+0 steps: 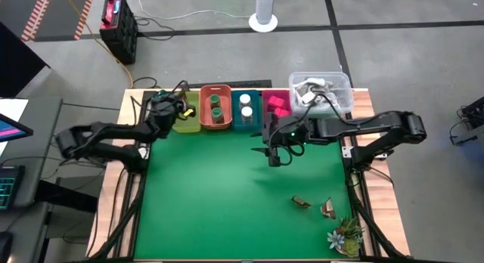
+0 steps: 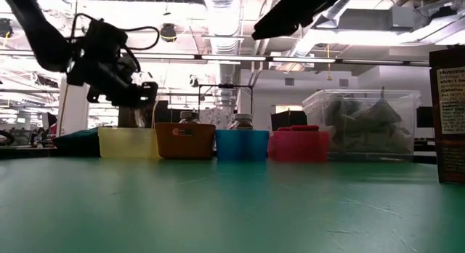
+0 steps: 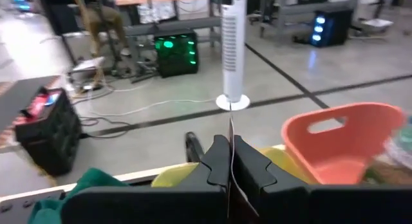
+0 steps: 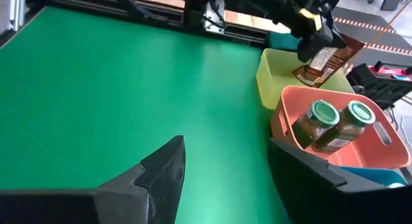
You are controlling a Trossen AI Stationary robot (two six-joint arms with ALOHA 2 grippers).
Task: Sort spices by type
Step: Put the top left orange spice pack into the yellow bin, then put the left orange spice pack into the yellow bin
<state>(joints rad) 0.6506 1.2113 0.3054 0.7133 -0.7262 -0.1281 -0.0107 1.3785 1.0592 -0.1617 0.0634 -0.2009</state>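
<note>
My left gripper (image 1: 162, 108) hangs over the yellow bin (image 1: 186, 118) at the far left, shut on a brown sachet (image 4: 324, 62). Two green-lidded jars (image 4: 335, 124) stand in the orange bin (image 1: 215, 108). White-capped jars are in the blue bin (image 1: 246, 110), and pink blocks are in the pink bin (image 1: 277, 104). Two more brown sachets (image 1: 301, 202) (image 1: 328, 208) lie on the green mat at the near right. My right gripper (image 1: 276, 157) hovers open above the mat in front of the bins, holding nothing. My left gripper pinches the sachet's upper edge (image 3: 230, 137) between its two fingers, one on each flat face. The sachet hangs tilted below the fingers, its lower end (image 4: 302, 74) over the yellow bin's opening. Whether it touches the bin I cannot tell.
A clear plastic box (image 1: 321, 93) with white things in it stands right of the pink bin. A small green spiky plant (image 1: 345, 234) sits at the near right corner. The middle and left of the green mat (image 1: 204, 195) are bare.
</note>
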